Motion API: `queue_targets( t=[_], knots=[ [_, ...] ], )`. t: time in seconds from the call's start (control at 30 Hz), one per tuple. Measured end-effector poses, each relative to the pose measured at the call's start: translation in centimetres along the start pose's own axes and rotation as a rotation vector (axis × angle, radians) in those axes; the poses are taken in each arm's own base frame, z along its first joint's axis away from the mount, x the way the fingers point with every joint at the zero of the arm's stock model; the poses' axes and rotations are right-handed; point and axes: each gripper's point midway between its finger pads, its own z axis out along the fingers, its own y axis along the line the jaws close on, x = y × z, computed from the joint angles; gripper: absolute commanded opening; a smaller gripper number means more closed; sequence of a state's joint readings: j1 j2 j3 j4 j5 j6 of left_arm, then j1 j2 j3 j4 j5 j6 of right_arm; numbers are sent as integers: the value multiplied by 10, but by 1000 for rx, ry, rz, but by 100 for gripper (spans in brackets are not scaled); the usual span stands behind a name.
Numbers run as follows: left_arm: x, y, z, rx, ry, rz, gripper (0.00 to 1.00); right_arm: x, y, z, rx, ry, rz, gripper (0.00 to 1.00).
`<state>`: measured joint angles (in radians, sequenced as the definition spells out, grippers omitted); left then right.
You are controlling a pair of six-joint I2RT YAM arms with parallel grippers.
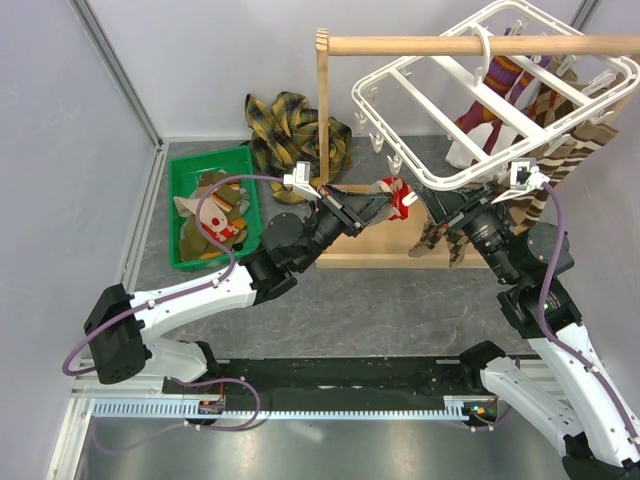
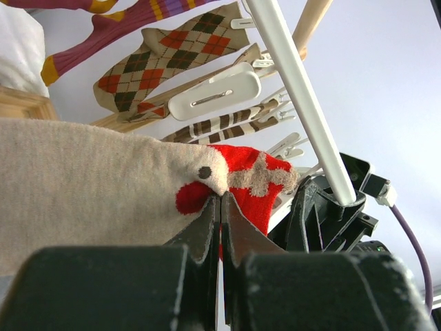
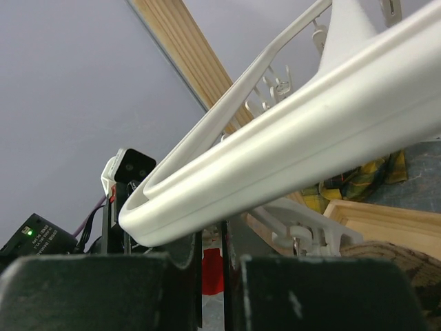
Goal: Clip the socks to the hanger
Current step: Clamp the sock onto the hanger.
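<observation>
Beige knit with a red, cross-patterned toe: this long sock (image 2: 103,172) is held in the air just under the near edge of the large white plastic grid hanger (image 3: 310,145). The left gripper (image 2: 220,207) has its fingers pressed together on the fabric where beige meets red. The right gripper (image 3: 212,258) sits directly under the hanger's thick rim, facing the left one. Its fingers stand close together with a thin gap that shows red behind, and it cannot be told whether they pinch anything.

Other socks already hang from the hanger's small white clips (image 2: 213,93): a brown-and-orange argyle sock (image 2: 172,58), a brown-and-cream striped sock (image 1: 570,155), and a purple sock with yellow and red bands (image 1: 500,85). The hanger's hook is over a round wooden rod (image 1: 420,45).

On the grey table (image 1: 380,300), to the left, a green plastic bin (image 1: 208,155) holds more loose socks (image 1: 215,215). A crumpled yellow-and-black plaid cloth (image 1: 290,125) lies beside the bin's back right corner.
</observation>
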<state>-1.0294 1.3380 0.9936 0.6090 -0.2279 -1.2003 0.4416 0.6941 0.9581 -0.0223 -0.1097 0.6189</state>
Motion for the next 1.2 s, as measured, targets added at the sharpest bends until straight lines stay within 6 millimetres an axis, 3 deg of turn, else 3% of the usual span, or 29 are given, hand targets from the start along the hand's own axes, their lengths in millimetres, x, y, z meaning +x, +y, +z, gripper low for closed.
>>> queue_targets(
  t=[0.97,1.1,1.2],
  knots=[
    [12,-14,3,22,4,37,2,2,-1,4,-3,6,-1,3],
    [13,-16,3,25,4,42,2,2,-1,4,-5,4,-8,6],
    [14,-16,4,24,7,50,2,2,-1,4,-4,4,-14,15]
  ],
)
